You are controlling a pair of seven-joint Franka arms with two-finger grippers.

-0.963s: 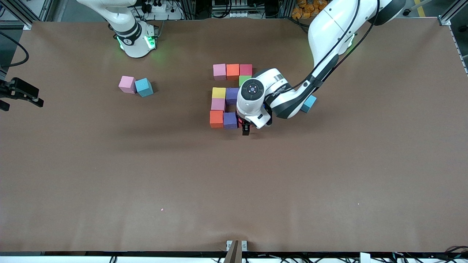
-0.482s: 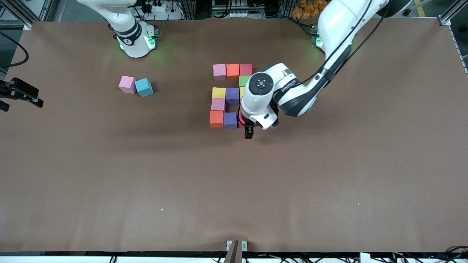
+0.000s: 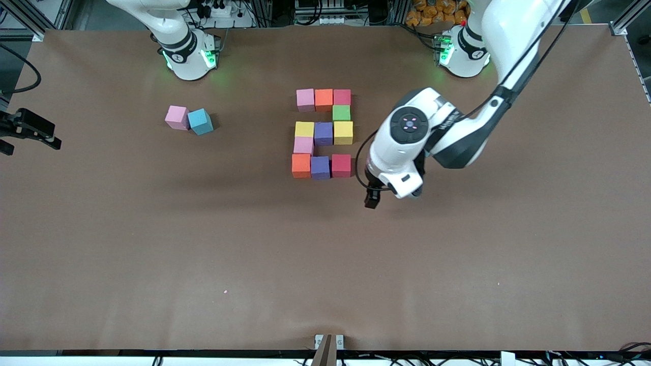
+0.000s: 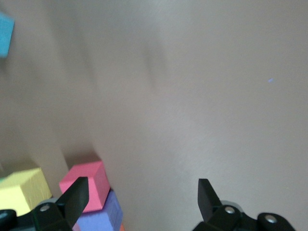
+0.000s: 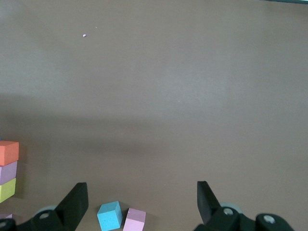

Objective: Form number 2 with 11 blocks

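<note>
Well, nearest the front camera hangs the left gripper (image 3: 373,198), jaws wide and empty, over bare table just beside the number 2 (image 3: 322,133) at mid-table. Its blocks (image 3: 341,165) look light, soft foam, best pinched across two flat sides. The right gripper (image 5: 139,204), also spread empty, waits at the right arm's end, well apart from the number 2.

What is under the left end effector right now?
Only bare table shows under the left end effector, open and empty, beside the crimson cube at the digit's corner. The arm covers some table, so nothing can be told there.
</note>
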